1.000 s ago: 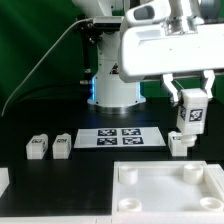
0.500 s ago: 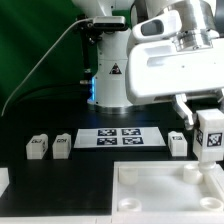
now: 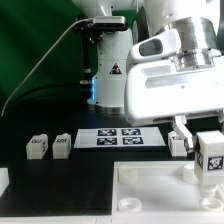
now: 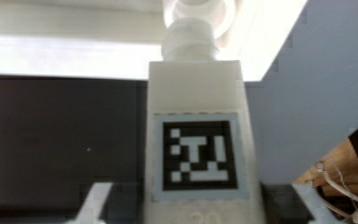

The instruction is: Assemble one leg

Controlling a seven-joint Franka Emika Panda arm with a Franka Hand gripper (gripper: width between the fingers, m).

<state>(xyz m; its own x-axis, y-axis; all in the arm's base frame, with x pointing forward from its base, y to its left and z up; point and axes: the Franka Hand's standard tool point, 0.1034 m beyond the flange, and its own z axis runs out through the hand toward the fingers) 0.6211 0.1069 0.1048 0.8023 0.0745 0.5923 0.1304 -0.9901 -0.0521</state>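
Observation:
My gripper is shut on a leg, a chunky white post with a black-and-white tag. It holds the leg upright over the near right corner of the white panel, at the exterior view's right. In the wrist view the leg fills the middle, tag facing the camera, with a finger on each side. Three more legs lie on the table: two at the exterior view's left and one just behind the held leg.
The marker board lies flat on the black table behind the panel. The robot's base stands at the back. A white block sits at the exterior view's left edge.
My gripper has carried the leg toward the exterior view's right and downward, from above the lying leg to over the panel's near right corner.

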